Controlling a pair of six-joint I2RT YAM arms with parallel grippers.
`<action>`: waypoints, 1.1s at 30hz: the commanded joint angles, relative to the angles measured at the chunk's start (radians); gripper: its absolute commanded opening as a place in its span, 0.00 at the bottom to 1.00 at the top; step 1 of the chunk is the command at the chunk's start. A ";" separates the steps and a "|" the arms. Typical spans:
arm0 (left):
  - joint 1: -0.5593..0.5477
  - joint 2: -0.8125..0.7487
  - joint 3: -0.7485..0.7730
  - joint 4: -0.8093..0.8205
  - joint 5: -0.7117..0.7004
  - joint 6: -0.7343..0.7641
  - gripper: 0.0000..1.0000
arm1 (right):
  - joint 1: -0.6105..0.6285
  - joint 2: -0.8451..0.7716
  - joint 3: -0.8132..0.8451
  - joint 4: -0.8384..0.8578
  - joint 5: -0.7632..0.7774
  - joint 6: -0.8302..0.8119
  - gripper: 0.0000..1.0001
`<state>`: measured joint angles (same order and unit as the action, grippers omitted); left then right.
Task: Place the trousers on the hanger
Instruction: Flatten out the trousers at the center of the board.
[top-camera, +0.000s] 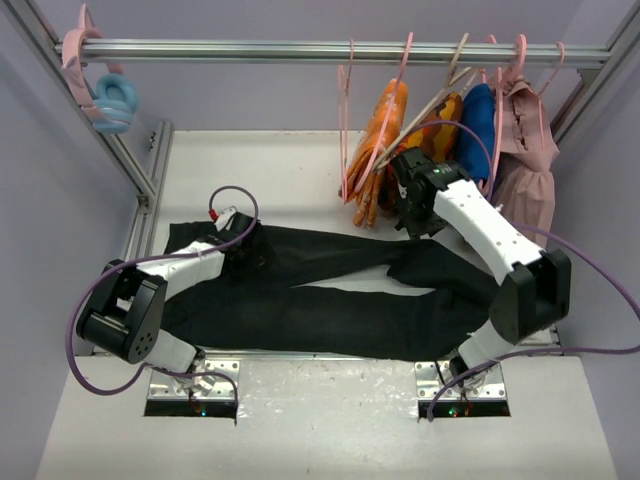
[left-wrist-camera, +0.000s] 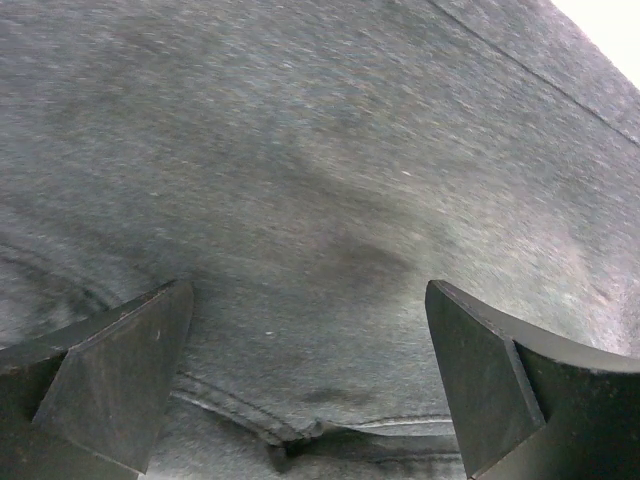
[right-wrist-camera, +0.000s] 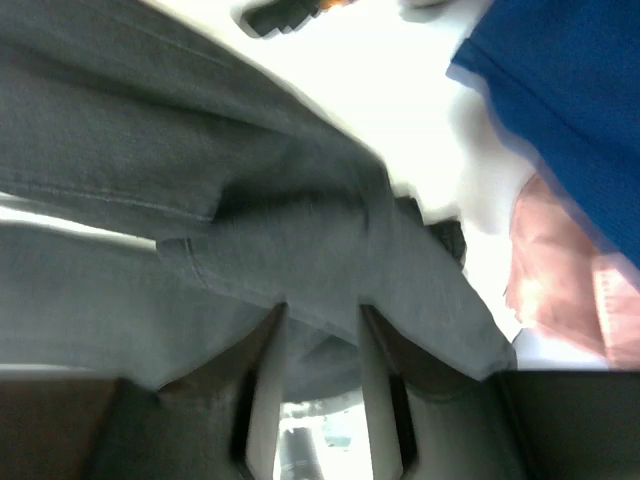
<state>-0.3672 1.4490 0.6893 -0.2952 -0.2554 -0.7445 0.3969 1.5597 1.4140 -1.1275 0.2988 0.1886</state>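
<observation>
The black trousers (top-camera: 320, 320) lie spread across the table, both legs running left to right. My left gripper (top-camera: 243, 245) sits over their left end. In the left wrist view it (left-wrist-camera: 308, 300) is wide open just above the dark fabric (left-wrist-camera: 320, 150), with a seam between the fingers. My right gripper (top-camera: 408, 222) is at the trousers' upper right end. In the blurred right wrist view it (right-wrist-camera: 320, 310) has its jaws slightly apart and empty above the trousers (right-wrist-camera: 150, 150). A thin pale pink hanger (top-camera: 347, 130) hangs empty on the rail beyond the right gripper.
A metal rail (top-camera: 250, 48) crosses the back. On its right hang orange patterned cloths (top-camera: 385, 130), a beige hanger (top-camera: 450, 80), a blue garment (top-camera: 478, 125) and a pink garment (top-camera: 525, 150). A pale blue ring hook (top-camera: 115, 100) hangs at the left. Frame posts stand on both sides.
</observation>
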 joint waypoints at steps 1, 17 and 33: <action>-0.004 -0.018 0.050 -0.066 -0.110 -0.042 1.00 | 0.003 0.003 -0.042 0.161 0.167 0.060 0.47; -0.004 0.024 0.080 -0.265 -0.250 -0.343 1.00 | 0.135 -0.181 -0.521 0.397 -0.069 0.077 0.62; 0.012 0.063 0.121 -0.276 -0.251 -0.350 1.00 | 0.208 0.006 -0.605 0.537 0.200 0.060 0.47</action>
<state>-0.3652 1.5269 0.7799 -0.5824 -0.5010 -1.0829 0.5861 1.5599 0.8178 -0.5990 0.4156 0.2393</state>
